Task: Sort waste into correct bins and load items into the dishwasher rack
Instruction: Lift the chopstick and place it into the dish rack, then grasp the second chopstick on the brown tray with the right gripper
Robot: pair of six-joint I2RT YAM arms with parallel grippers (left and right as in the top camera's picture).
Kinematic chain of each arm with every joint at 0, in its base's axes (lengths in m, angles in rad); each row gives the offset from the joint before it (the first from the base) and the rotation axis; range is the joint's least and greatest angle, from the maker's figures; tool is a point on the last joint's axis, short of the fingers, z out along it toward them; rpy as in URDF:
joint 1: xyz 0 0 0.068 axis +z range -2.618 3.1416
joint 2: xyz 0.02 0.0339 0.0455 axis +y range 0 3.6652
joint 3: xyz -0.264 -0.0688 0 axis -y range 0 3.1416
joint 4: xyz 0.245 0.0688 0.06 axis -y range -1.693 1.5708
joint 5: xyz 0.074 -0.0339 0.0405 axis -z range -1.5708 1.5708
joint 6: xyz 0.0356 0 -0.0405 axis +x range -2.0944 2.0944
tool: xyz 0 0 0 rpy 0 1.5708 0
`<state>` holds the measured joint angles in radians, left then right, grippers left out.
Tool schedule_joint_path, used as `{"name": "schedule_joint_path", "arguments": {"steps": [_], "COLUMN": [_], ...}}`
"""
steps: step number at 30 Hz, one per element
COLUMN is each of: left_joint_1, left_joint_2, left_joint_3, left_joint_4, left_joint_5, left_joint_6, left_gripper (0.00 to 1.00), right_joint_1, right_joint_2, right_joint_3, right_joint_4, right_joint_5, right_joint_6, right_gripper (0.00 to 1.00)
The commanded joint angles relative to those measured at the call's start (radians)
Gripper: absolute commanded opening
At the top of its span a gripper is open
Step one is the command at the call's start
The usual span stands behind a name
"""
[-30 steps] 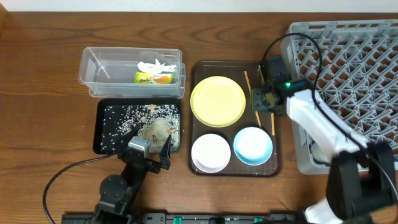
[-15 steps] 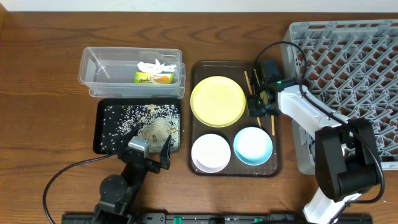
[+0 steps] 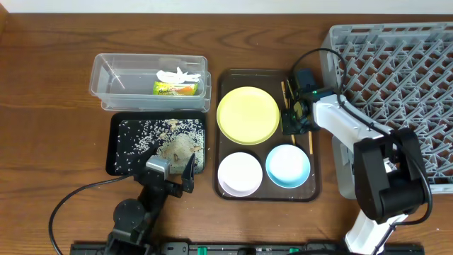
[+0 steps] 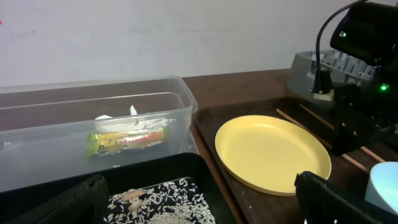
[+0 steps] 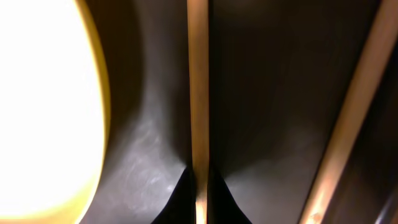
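Note:
My right gripper point(image 3: 291, 120) is down on the brown serving tray beside the yellow-green plate point(image 3: 248, 115). In the right wrist view it point(image 5: 199, 186) is shut on a thin wooden chopstick point(image 5: 198, 93), and a second chopstick point(image 5: 348, 118) lies to its right. A white bowl point(image 3: 239, 173) and a light blue bowl point(image 3: 287, 165) sit at the tray's front. The grey dishwasher rack point(image 3: 403, 78) fills the right side. The clear tub point(image 3: 113, 81) holds the snack wrapper point(image 3: 175, 88) and white paper point(image 3: 177, 74). Rice point(image 3: 177, 147) lies in the black tray point(image 3: 113, 149). My left gripper point(image 3: 173, 173) is open over that tray's near right corner.
The dark brown serving tray point(image 3: 265, 195) carries the plate, bowls and chopsticks, between the bins and the rack. In the left wrist view the plate point(image 4: 270, 152) is ahead to the right, with the tub point(image 4: 93, 134) to the left.
My right gripper has moved a little left toward the plate and closed on the chopstick. The left arm has not moved.

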<state>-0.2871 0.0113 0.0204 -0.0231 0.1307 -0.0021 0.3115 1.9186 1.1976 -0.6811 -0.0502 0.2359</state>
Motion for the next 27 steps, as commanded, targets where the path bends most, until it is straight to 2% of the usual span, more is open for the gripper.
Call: {"name": "schedule_joint_path", "arguments": {"steps": [1, 8, 14, 21, 27], "left_joint_1": [0.000, 0.000, 0.000, 0.000, 0.000], "left_joint_2": [-0.005, -0.005, -0.005, -0.005, -0.005], "left_joint_3": [-0.016, -0.016, -0.016, -0.016, -0.016], "left_joint_4": [-0.034, -0.034, -0.034, -0.034, -0.034], "left_joint_5": [0.011, 0.011, 0.011, 0.011, 0.011], "left_joint_6": [0.006, 0.006, 0.006, 0.006, 0.006], "left_gripper": [0.97, 0.97, 0.97, 0.97, 0.98], "right_joint_1": [-0.004, -0.079, -0.184, -0.281, -0.350], "right_joint_2": [-0.074, -0.350, -0.494, -0.448, -0.334], "right_joint_3": [0.024, 0.044, 0.044, 0.042, 0.042], "right_joint_4": [-0.028, -0.084, -0.116, -0.109, -0.064], "right_joint_5": [-0.047, -0.042, 0.169, 0.223, 0.237], "right_joint_6": [0.022, -0.003, -0.038, -0.209, -0.241], "right_gripper": [0.01, 0.01, 0.01, 0.01, 0.01]}}
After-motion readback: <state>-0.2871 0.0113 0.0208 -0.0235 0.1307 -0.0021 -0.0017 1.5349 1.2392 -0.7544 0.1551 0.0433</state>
